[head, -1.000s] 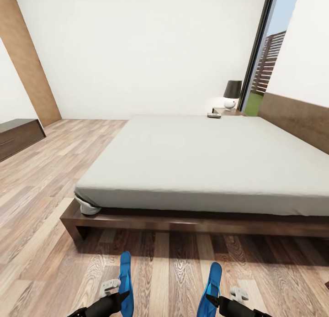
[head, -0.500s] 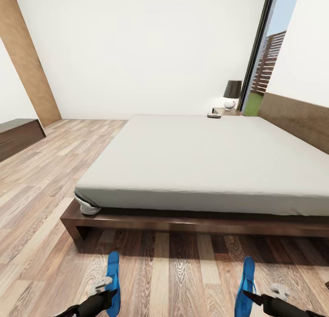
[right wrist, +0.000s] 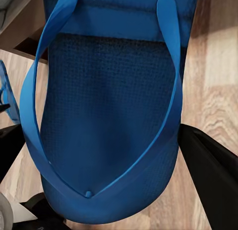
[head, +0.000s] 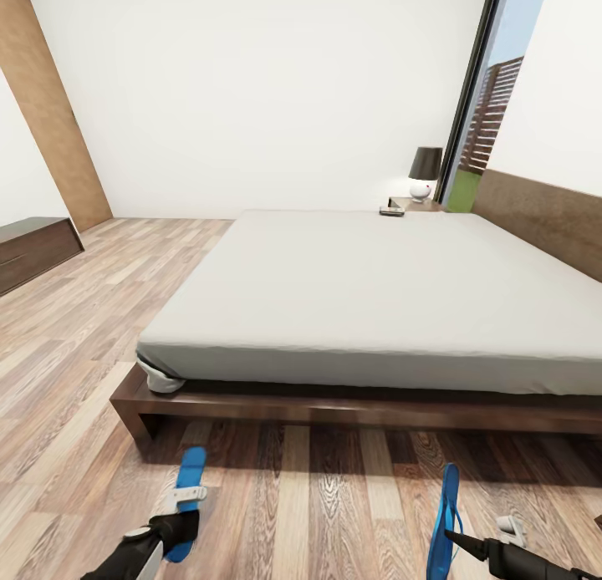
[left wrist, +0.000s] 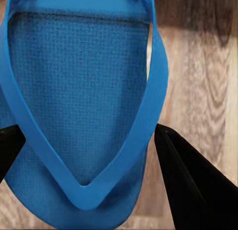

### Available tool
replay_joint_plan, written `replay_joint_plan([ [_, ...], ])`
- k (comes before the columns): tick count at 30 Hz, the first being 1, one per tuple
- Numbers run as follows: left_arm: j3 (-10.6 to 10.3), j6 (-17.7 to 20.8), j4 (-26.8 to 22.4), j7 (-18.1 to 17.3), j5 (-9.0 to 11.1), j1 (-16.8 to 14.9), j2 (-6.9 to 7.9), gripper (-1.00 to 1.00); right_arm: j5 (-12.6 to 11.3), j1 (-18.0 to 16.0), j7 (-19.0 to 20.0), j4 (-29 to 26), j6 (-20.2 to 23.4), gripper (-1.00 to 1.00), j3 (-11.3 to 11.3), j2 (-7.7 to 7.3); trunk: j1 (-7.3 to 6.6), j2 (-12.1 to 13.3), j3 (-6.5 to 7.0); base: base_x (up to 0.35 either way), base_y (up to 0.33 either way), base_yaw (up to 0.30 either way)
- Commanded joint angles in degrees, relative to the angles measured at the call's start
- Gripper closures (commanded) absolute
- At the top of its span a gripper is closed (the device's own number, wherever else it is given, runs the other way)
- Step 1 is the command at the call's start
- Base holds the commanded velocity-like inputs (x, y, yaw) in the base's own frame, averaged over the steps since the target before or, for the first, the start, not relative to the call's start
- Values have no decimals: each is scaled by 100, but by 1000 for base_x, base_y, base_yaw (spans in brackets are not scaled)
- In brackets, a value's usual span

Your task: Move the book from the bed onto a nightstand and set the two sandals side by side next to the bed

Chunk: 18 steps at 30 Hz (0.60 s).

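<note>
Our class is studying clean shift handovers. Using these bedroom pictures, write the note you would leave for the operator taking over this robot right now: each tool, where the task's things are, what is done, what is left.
Left tool: shut on the left sandal, low over the floor, sole lying nearly flat.
Right tool: shut on the right sandal, held on edge.
Both sandals are in front of the bed, well apart.
Book: on the bed's far corner, near the nightstand with the lamp.
Done: both sandals picked up.
Left: set the sandals side by side by the bed, then move the book to the nightstand.
</note>
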Motion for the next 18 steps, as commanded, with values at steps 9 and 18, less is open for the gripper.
replay_joint_plan([
  [9,52,474,-336,263,-1251,-72,-24,100,-7,-2,10,-4,44,100,-5,11,-1,-2,-5,0,0,0],
  [18,61,572,-370,-612,-1358,-74,125,100,-6,-2,-4,-4,36,100,-5,45,-1,-2,-5,0,0,0],
])
